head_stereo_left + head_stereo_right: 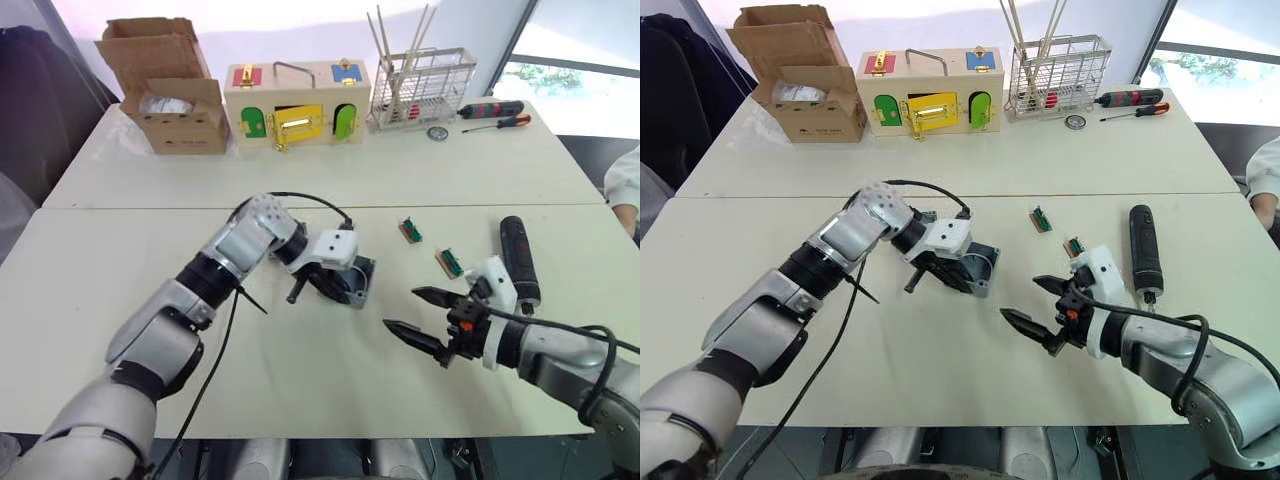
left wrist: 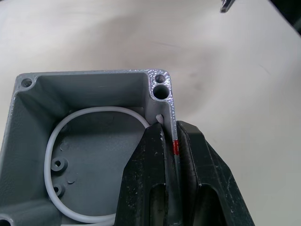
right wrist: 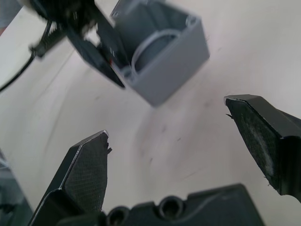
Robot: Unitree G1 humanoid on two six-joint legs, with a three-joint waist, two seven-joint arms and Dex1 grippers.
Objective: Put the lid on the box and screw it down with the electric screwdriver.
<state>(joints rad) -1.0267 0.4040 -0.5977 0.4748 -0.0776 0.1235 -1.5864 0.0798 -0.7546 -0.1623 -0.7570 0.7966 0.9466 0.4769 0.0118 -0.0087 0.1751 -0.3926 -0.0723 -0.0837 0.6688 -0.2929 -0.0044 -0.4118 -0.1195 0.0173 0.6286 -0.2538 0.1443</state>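
The box (image 2: 84, 141) is a small grey enclosure, open, with a white ring lying inside. My left gripper (image 2: 170, 129) is shut on its side wall at the red mark, one finger inside and one outside. The box (image 1: 357, 283) sits tilted near the table's middle, an outer side wall turned toward my right gripper (image 1: 402, 308). That gripper is open and empty, a short way right of the box (image 3: 164, 61). The electric screwdriver (image 1: 518, 262), thick and black, lies on the table just beyond my right gripper. The lid is out of view.
Two small green circuit boards (image 1: 410, 231) (image 1: 449, 262) lie between box and driver. At the back stand a cardboard box (image 1: 170, 85), a wooden box with coloured doors (image 1: 297, 103), a wire rack (image 1: 420, 88) and hand screwdrivers (image 1: 495, 115). A person's sleeve (image 1: 625, 180) shows at the right edge.
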